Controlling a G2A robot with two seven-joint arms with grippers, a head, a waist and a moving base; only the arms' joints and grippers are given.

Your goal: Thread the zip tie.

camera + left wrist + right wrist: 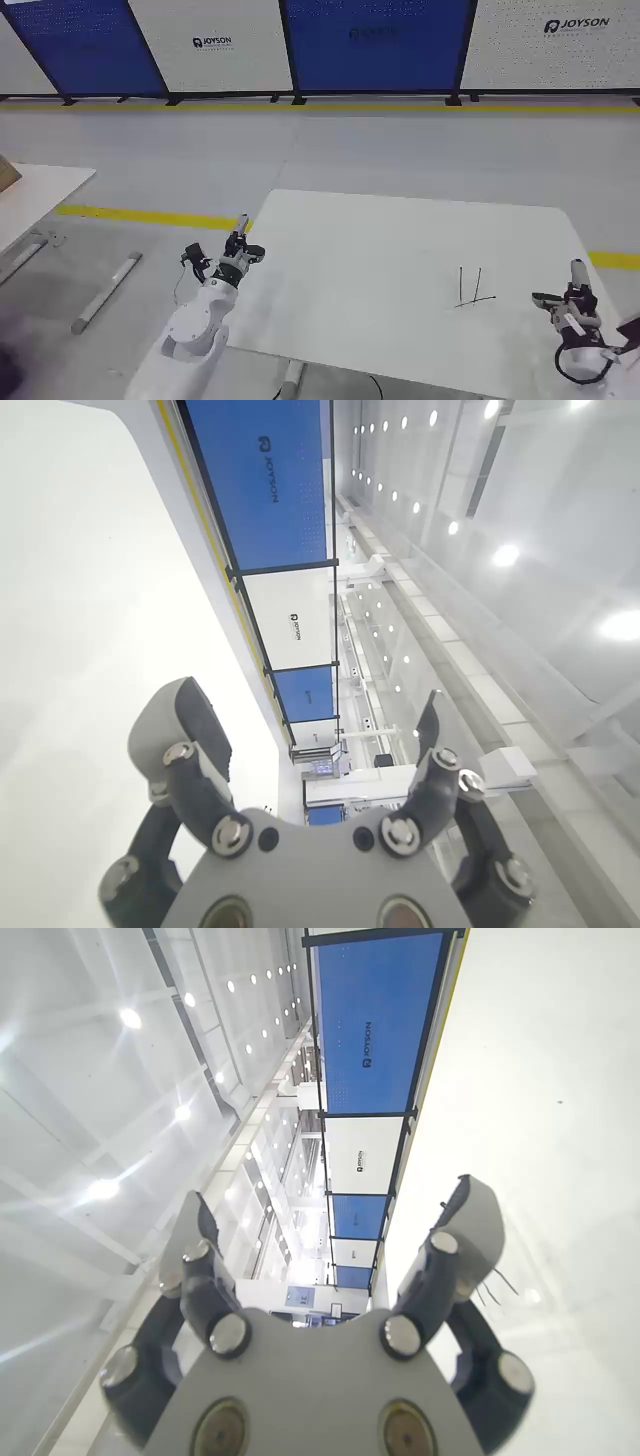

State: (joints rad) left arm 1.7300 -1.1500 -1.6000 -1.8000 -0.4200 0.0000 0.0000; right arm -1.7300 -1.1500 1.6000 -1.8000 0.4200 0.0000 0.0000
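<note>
Zip ties (461,285): thin black strips lay crossed on the white table (380,260), toward its right side, nothing touching them.
Left gripper (315,720): fingers spread wide, empty, at the table's left edge.
Right gripper (335,1203): spread, empty, near the ties.

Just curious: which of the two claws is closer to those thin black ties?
The right claw, near the zip ties at the table's right side; the left claw is at the opposite edge, well away.
</note>
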